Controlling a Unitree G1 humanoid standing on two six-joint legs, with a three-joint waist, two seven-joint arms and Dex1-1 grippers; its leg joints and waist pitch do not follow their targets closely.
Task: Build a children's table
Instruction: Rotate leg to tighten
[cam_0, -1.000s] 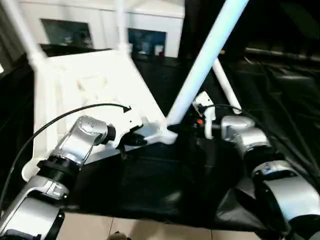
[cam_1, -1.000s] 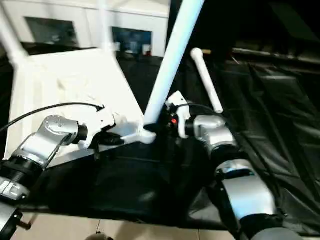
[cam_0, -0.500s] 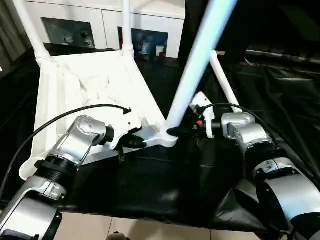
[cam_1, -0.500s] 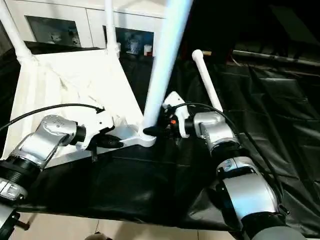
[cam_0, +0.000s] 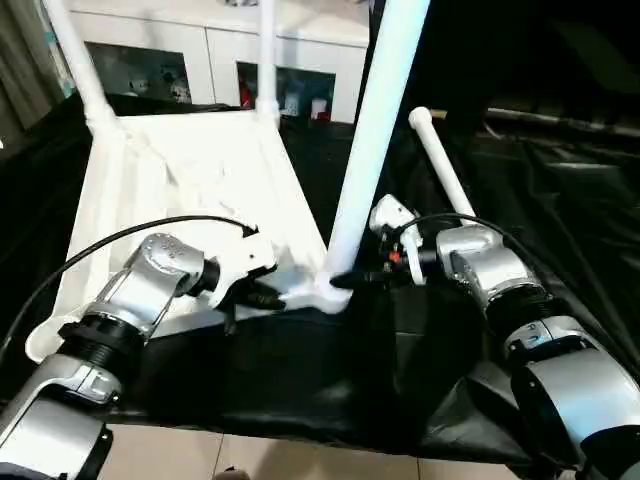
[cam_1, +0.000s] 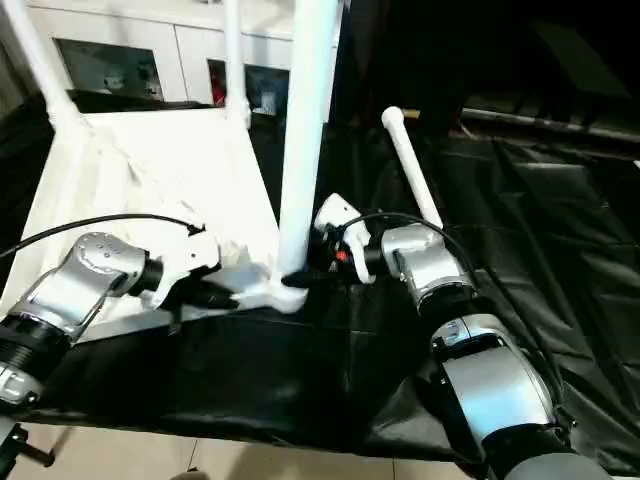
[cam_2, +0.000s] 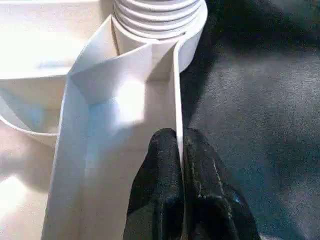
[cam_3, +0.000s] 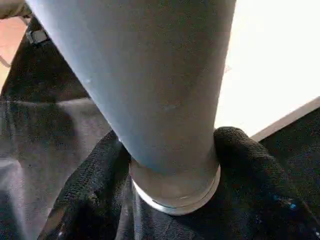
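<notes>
Left gripper (cam_2: 181, 165) fingers pinched tight on the thin near rim of the tabletop (cam_0: 190, 190), just left of the near-right corner socket (cam_0: 328, 297). Right gripper (cam_3: 170, 170) fingers wrapped around the base of the leg (cam_0: 372, 140), right where it enters that socket. Leg's long axis rises steeply from the socket, leaning slightly far-right; seating it likely depends on lining that axis up with the socket. Tabletop lies upside down on the black cloth (cam_0: 300, 380), two legs already standing at its far corners. A spare leg (cam_0: 440, 165) lies to the right. Both forearms reach inward, wrists turned toward each other.
</notes>
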